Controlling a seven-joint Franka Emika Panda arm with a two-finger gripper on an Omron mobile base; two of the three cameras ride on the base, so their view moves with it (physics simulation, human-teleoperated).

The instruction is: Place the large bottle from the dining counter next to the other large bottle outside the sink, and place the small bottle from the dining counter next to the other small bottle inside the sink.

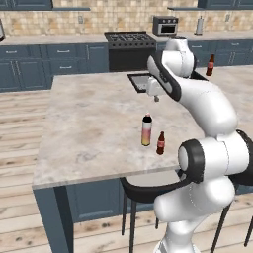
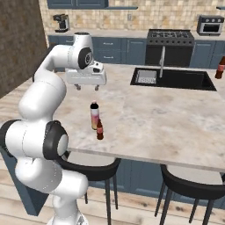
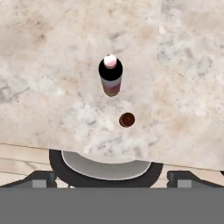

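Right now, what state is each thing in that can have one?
Large bottle: upright on the dining counter, capped, not held.
Small bottle: upright beside it, not held.
Claw: above the bottles, holding nothing; open or shut unclear.
Far bottle: upright beside the sink.

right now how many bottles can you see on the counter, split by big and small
big bottles: 2, one near the front edge and one beyond the sink
small bottles: 1, beside the front big one
total: 3
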